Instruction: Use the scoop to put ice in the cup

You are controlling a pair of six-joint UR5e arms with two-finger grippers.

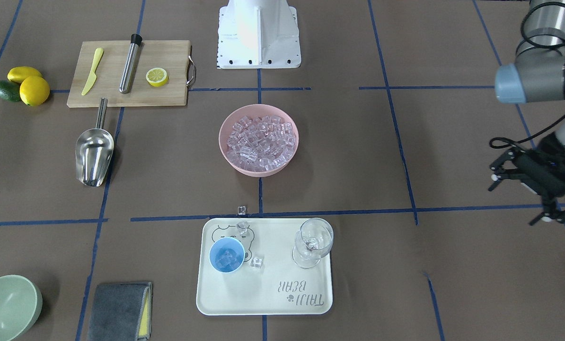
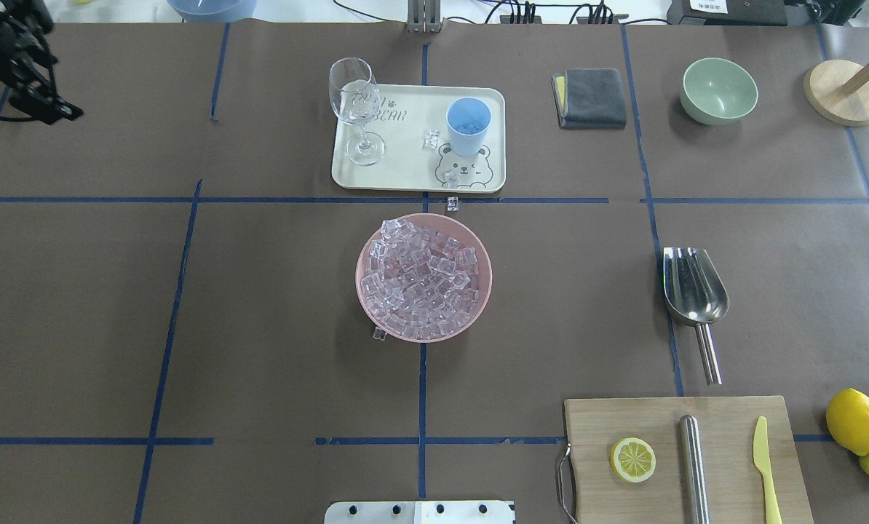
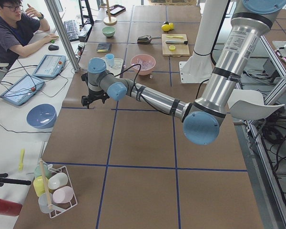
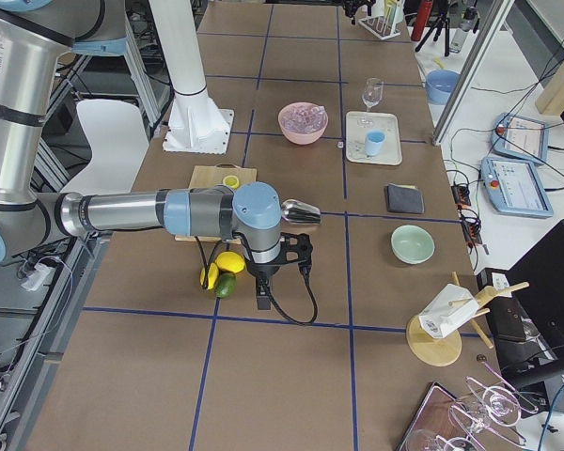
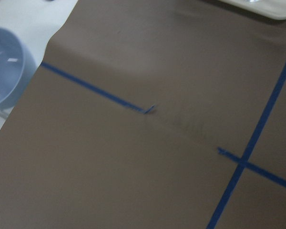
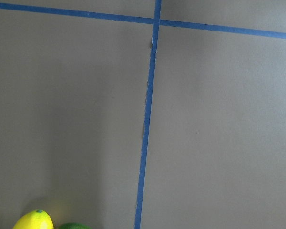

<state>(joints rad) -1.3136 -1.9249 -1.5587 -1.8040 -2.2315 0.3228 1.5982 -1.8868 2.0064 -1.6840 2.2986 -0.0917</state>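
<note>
while hovering well apart from the scoop [image 1: 93, 158], held the left gripper [image 1: 519, 199] spread open, empty; the same for the right gripper [image 4: 282, 285]; saw ice [image 1: 225, 259] in the cup [image 1: 212, 256].

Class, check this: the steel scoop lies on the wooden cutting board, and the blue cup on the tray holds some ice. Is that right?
Not quite. The overhead view shows the scoop on the table beside the cutting board, not on it. The blue cup does stand on the tray with some ice in it.
</note>
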